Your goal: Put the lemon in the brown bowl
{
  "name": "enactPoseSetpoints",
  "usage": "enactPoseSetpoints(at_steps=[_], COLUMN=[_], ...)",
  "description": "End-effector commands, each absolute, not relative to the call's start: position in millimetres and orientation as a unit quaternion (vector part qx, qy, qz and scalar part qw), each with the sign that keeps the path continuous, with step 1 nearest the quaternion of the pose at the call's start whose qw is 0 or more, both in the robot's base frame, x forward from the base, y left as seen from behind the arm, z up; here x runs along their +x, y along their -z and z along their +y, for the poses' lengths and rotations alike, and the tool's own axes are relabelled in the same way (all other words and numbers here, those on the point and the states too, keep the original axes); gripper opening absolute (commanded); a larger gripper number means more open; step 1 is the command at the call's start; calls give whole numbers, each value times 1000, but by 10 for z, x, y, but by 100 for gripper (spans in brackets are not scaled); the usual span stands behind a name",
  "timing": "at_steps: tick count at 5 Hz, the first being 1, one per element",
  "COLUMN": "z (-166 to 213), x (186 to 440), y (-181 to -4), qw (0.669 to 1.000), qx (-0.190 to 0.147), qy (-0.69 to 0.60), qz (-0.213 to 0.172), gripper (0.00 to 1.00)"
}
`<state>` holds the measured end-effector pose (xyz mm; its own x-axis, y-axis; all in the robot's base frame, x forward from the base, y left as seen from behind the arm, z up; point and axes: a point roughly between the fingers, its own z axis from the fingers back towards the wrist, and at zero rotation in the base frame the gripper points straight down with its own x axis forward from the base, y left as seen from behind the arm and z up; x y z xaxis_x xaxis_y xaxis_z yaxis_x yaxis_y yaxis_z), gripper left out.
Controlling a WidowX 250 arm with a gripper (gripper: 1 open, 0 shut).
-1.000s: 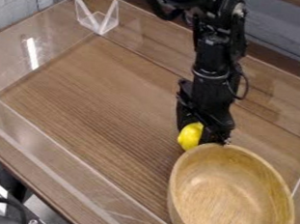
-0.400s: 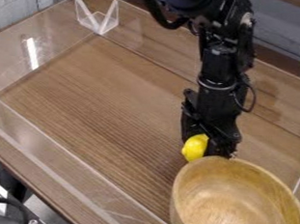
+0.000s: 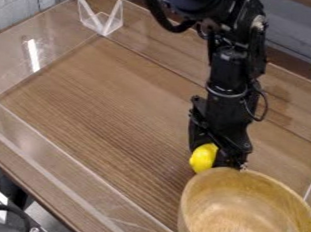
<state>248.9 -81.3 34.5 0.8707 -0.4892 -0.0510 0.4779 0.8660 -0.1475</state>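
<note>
Small yellow lemon (image 3: 203, 158) at rim of brown bowl (image 3: 252, 215); bowl upright, wooden, wide.

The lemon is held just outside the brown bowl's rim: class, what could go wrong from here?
1. The lemon hangs low in the gripper, right by the near rim of the brown bowl. Moving sideways at this height, it might strike the thick rim and slip out.
2. A knock could push the bowl, which already sits at the table's corner.
3. Released now, the lemon would probably land outside the bowl and roll.
</note>
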Motion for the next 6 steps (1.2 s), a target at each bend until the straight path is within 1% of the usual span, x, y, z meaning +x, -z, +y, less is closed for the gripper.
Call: enactPoseSetpoints(at_steps=[1,2,6], z=[-923,-956,-1039], x=[2491,2453,2404], y=[-526,-529,-646], qw=[964,964,965], qx=[-70,-73,-89], qy=[257,257,248], qz=[12,12,10], gripper=[0,0,0])
